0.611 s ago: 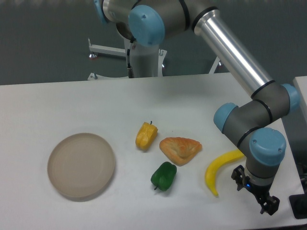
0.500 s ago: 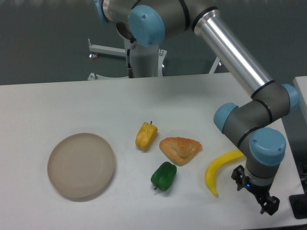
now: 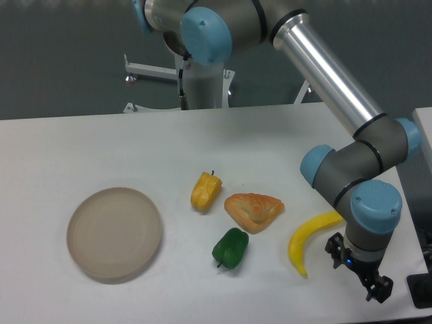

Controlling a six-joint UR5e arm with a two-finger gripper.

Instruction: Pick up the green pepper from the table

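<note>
The green pepper (image 3: 230, 248) is small, glossy and dark green, and lies on the white table (image 3: 81, 148) near the front middle. My gripper (image 3: 358, 270) hangs at the table's front right corner, well to the right of the pepper and apart from it. Its dark fingers (image 3: 380, 290) point down and slightly to the left. They are open. Nothing shows between them.
A yellow-orange pepper (image 3: 205, 191) lies behind the green one. An orange pastry (image 3: 254, 210) lies to its right. A yellow banana (image 3: 308, 240) lies just left of my gripper. A round beige plate (image 3: 114, 233) stands at the front left.
</note>
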